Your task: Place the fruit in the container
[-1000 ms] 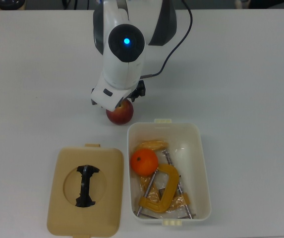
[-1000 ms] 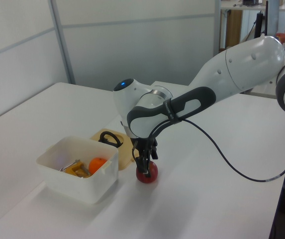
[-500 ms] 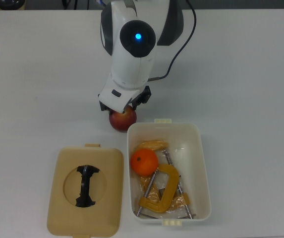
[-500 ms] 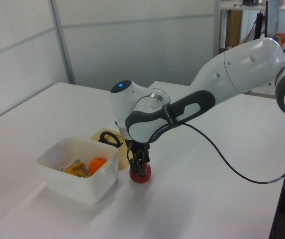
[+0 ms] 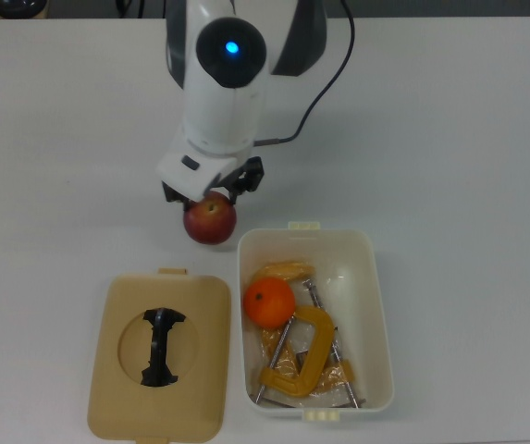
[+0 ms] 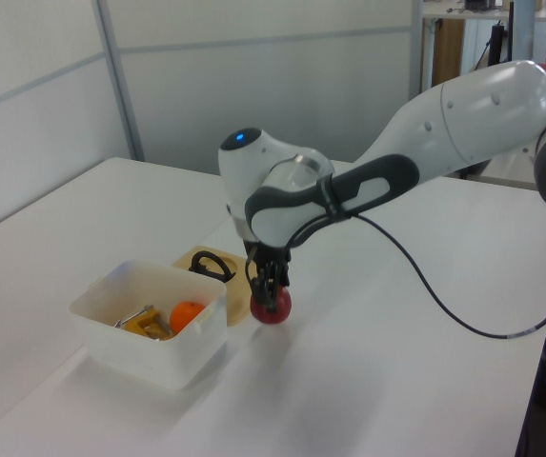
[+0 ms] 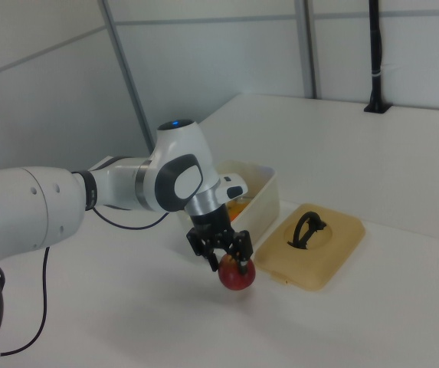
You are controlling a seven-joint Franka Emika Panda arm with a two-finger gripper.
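Orange round mandarin already inside cream-white rectangular plastic tub, centre-right of top view; dark red apple pinched by gripper, not yet in.

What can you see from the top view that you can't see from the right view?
Only the top view looks down into the container: the orange fruit and a yellow clamp lie inside.

Only the right view shows the wall panels behind the table and a black post at its far edge.

Both show the tool closed on the red apple, the arm and the tan lid with its black handle.
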